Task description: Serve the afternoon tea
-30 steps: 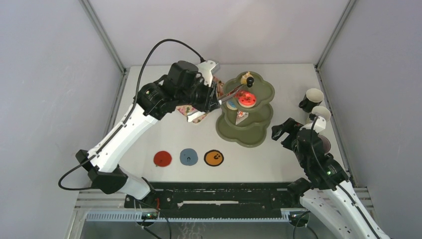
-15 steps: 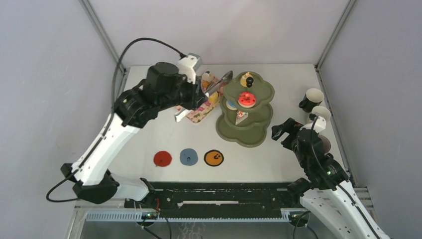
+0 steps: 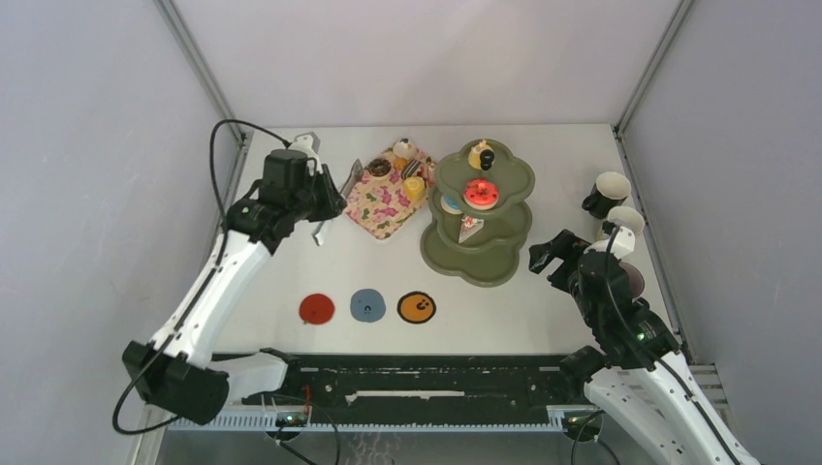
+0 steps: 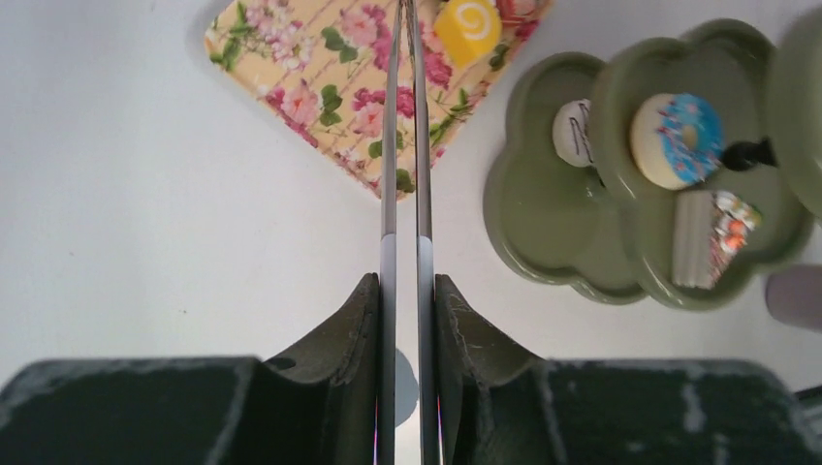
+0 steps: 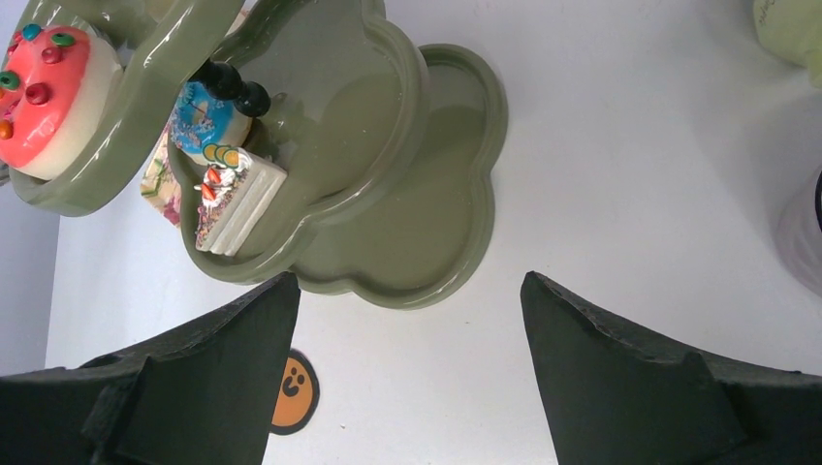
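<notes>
Five sweets already sit on the stand [image 3: 485, 263], so you are partway through serving. Your left gripper [image 4: 407, 291], at 10 o'clock on the table [image 3: 291, 271], has its jaws pinching the tongs [image 4: 388, 194]. The blades lie close together and their tips run out of the wrist view. Beside it, the floral tray [image 3: 373, 208] holds sweets to be moved, a yellow roll [image 4: 467, 24] and a chocolate donut [image 3: 379, 167] among them.

At 1 o'clock the stand carries a red-iced cake [image 3: 482, 194] and a cupcake [image 3: 477, 152] up top. A blue donut [image 4: 676, 140] and a cake slice [image 4: 712, 237] sit on the middle tier, with a pale biscuit [image 4: 572, 131] below. Your right gripper [image 5: 407, 281] hovers just right of it, jaws spread wide and empty. The mugs [image 3: 611, 187] wait at the 3 o'clock edge, unserved by my reckoning.

Three coasters [image 3: 367, 305] lie at 6 o'clock, well apart from the mugs. Mind the black knob [image 3: 488, 155] and the overhanging upper tiers when you reach the lower ones.
</notes>
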Action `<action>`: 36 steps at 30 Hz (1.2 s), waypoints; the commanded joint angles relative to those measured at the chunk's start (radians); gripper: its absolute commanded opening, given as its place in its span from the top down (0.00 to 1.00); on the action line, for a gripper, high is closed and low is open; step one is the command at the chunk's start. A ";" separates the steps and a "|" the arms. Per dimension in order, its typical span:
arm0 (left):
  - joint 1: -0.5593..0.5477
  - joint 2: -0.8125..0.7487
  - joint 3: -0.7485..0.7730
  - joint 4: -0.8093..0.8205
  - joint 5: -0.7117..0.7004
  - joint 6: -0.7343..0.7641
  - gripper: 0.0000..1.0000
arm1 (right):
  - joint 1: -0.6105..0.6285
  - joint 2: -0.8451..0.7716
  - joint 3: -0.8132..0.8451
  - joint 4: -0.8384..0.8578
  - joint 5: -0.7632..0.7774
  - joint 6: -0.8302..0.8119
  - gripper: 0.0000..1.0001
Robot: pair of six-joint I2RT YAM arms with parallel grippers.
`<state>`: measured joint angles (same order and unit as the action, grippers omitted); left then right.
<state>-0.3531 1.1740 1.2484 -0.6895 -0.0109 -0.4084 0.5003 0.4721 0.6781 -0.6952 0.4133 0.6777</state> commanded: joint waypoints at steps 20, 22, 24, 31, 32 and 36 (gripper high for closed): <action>0.155 0.447 0.152 0.305 0.142 -0.183 0.74 | 0.015 0.028 0.077 0.010 0.029 -0.034 0.08; 0.168 0.465 0.166 0.322 0.160 -0.201 0.72 | 0.015 0.030 0.078 0.008 0.031 -0.033 0.08; 0.182 0.500 0.197 0.330 0.189 -0.215 0.68 | 0.015 0.030 0.079 0.005 0.030 -0.031 0.08; 0.197 0.596 0.289 0.304 0.226 -0.234 0.59 | 0.015 0.025 0.078 0.000 0.032 -0.028 0.08; 0.198 0.597 0.289 0.304 0.225 -0.233 0.57 | 0.015 0.024 0.078 -0.006 0.038 -0.026 0.08; 0.199 0.608 0.295 0.296 0.223 -0.229 0.56 | 0.016 0.019 0.078 -0.018 0.044 -0.020 0.08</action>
<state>-0.1566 1.7916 1.4738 -0.4286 0.1879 -0.6228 0.5076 0.4995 0.7177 -0.7158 0.4362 0.6590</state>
